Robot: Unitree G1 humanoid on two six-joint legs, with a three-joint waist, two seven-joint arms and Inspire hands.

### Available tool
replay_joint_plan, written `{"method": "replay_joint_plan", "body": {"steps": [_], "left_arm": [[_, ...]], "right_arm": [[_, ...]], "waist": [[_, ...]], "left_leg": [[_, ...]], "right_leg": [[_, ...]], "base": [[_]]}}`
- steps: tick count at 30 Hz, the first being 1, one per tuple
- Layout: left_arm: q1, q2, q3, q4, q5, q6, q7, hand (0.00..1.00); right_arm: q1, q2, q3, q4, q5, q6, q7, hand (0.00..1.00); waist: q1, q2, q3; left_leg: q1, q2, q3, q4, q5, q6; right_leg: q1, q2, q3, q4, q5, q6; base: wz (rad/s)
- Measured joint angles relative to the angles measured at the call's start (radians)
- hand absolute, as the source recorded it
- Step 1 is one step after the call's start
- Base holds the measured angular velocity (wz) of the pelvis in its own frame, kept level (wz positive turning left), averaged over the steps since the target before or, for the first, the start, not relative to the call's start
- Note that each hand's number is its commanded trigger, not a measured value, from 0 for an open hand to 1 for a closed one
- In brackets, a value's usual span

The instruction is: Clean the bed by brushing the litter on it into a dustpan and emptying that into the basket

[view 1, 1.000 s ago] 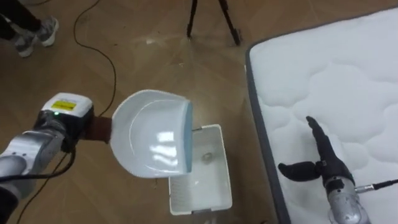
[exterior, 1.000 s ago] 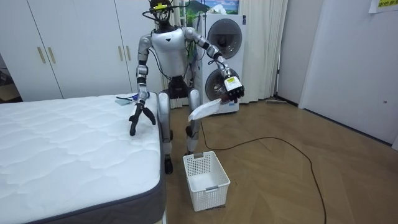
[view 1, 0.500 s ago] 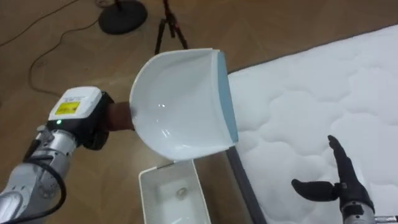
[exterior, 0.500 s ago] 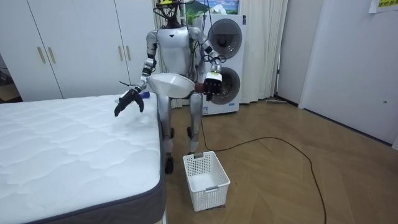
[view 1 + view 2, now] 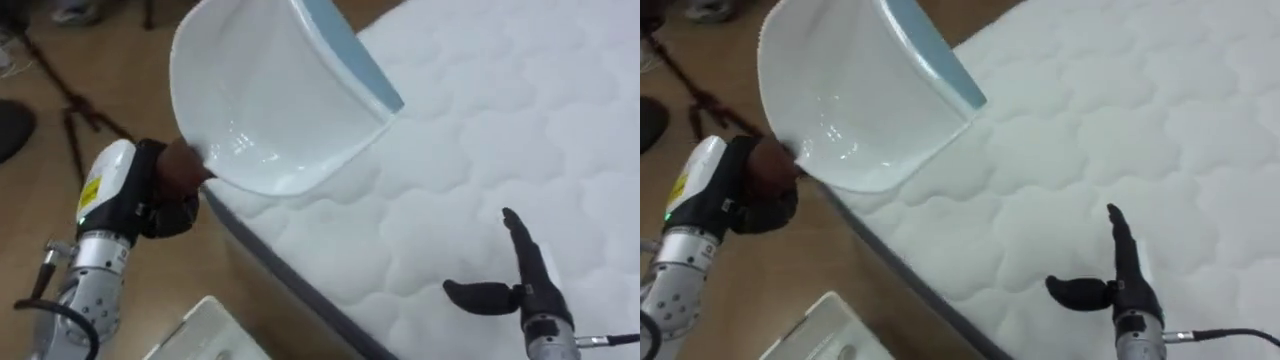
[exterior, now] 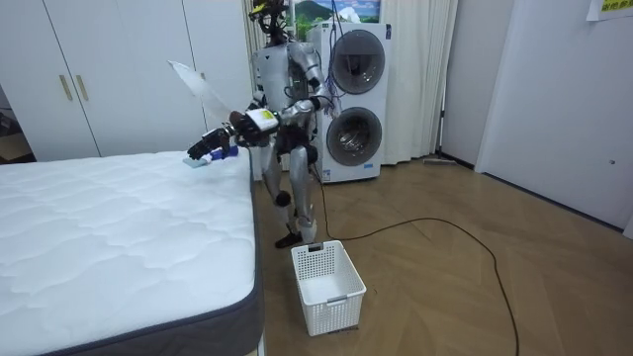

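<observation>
The left hand has its fingers clamped on the handle of the dustpan, held tilted above the left edge of the bed. The right hand hovers over the bed, fingers straight, thumb apart. The step probably calls for laying the pan's blue lip flat on the quilting, mouth facing the right hand for sweeping. The basket stands on the floor, near left.

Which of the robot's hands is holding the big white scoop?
The left hand, curled round the handle of the white dustpan at the edge of the mattress. The right hand is open over the mattress, holding nothing.
</observation>
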Motion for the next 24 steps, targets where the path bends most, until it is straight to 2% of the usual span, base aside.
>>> {"method": "replay_joint_plan", "body": {"steps": [2, 4, 6, 8, 9, 10, 12, 13, 14, 18, 20, 21, 24], "left_arm": [[-0.002, -0.021, -0.014, 0.0, -0.004, -0.002, 0.001, 1.0], [0.007, -0.036, -0.058, 0.0, -0.015, -0.003, 0.001, 1.0], [0.035, -0.064, -0.102, 0.014, -0.024, -0.011, 0.003, 1.0], [0.042, -0.08, -0.12, 0.053, -0.024, -0.015, 0.012, 1.0], [0.047, -0.092, -0.119, 0.07, -0.024, -0.012, 0.012, 1.0], [0.054, -0.096, -0.117, 0.071, -0.024, -0.011, 0.012, 1.0], [0.09, -0.097, -0.114, 0.07, -0.025, -0.011, 0.013, 1.0], [0.097, -0.097, -0.114, 0.07, -0.025, -0.012, 0.013, 1.0], [0.116, -0.097, -0.113, 0.07, -0.027, -0.012, 0.013, 1.0], [0.15, -0.102, -0.11, 0.07, -0.052, -0.022, 0.013, 1.0], [0.159, -0.103, -0.11, 0.07, -0.084, -0.029, 0.012, 1.0], [0.166, -0.103, -0.105, 0.07, -0.102, -0.034, 0.011, 1.0], [0.18, -0.103, -0.105, 0.07, -0.14, -0.034, -0.008, 1.0]], "right_arm": [[0.003, 0.001, -0.001, 0.0, 0.005, 0.006, 0.019, 0.0], [0.002, 0.001, -0.002, -0.001, 0.01, 0.006, 0.04, 0.0], [0.002, 0.009, -0.01, 0.001, 0.002, 0.005, 0.05, 0.0], [0.001, 0.014, -0.03, 0.001, -0.018, 0.005, 0.06, 0.0], [0.0, 0.026, -0.052, 0.001, -0.045, 0.004, 0.077, 0.0], [-0.001, 0.031, -0.06, 0.001, -0.05, 0.004, 0.083, 0.0], [-0.009, 0.033, -0.064, 0.001, -0.073, 0.004, 0.112, 0.0], [-0.01, 0.033, -0.063, 0.001, -0.079, 0.004, 0.12, 0.0], [-0.009, 0.033, -0.06, 0.001, -0.085, 0.004, 0.139, 0.0], [-0.008, 0.034, -0.058, 0.0, -0.137, 0.005, 0.18, 0.0], [-0.009, 0.038, -0.057, -0.002, -0.14, 0.005, 0.188, 0.0], [-0.009, 0.046, -0.057, -0.002, -0.141, 0.005, 0.19, 0.0], [-0.006, 0.046, -0.058, -0.002, -0.157, 0.005, 0.205, 0.0]], "waist": [[-0.046, -0.014, -0.0003], [-0.061, -0.022, -0.0012], [-0.064, -0.029, -0.0013], [-0.062, -0.028, -0.0017], [-0.052, -0.028, -0.0021], [-0.047, -0.027, -0.0023], [-0.024, -0.018, -0.0075], [-0.02, -0.016, -0.0074], [-0.014, -0.013, -0.0087], [-0.002, -0.004, -0.0149], [0.005, -0.003, -0.0161], [0.005, -0.003, -0.0158], [-0.016, -0.005, -0.0151]], "left_leg": [[0.011, 0.015, 0.008, -0.008, 0.007, -0.013], [0.028, 0.028, 0.027, -0.025, 0.012, -0.028], [0.046, 0.04, 0.034, -0.026, 0.013, -0.038], [0.056, 0.044, 0.034, -0.025, 0.009, -0.051], [0.059, 0.047, 0.026, -0.025, 0.005, -0.06], [0.06, 0.049, 0.013, -0.025, 0.004, -0.063], [0.063, 0.049, -0.09, -0.024, -0.006, -0.078], [0.067, 0.046, -0.121, -0.025, -0.006, -0.079], [0.082, 0.042, -0.17, -0.027, -0.006, -0.078], [0.114, 0.03, -0.268, -0.043, -0.006, -0.078], [0.133, 0.023, -0.303, -0.066, -0.006, -0.078], [0.147, 0.02, -0.304, -0.08, -0.006, -0.078], [0.159, 0.012, -0.304, -0.087, -0.006, -0.078]], "right_leg": [[-0.001, 0.019, 0.011, -0.024, 0.014, -0.011], [-0.005, 0.039, 0.029, -0.043, 0.035, -0.022], [-0.008, 0.051, 0.028, -0.054, 0.046, -0.032], [-0.016, 0.06, 0.034, -0.052, 0.05, -0.038], [-0.028, 0.071, 0.062, -0.047, 0.051, -0.045], [-0.036, 0.078, 0.082, -0.044, 0.054, -0.048], [-0.06, 0.107, 0.152, -0.035, 0.067, -0.06], [-0.061, 0.116, 0.17, -0.035, 0.071, -0.061], [-0.059, 0.129, 0.203, -0.034, 0.076, -0.064], [-0.063, 0.169, 0.322, -0.028, 0.086, -0.064], [-0.075, 0.182, 0.362, -0.011, 0.087, -0.063], [-0.081, 0.187, 0.381, -0.001, 0.089, -0.063], [-0.079, 0.181, 0.383, 0.002, 0.091, -0.059]], "base": [[-0.45], [-0.59], [-0.63], [-0.5], [-0.63], [-0.9], [-0.98], [-0.93], [-0.92], [-0.74], [-0.65], [-0.58], [-0.24]]}}
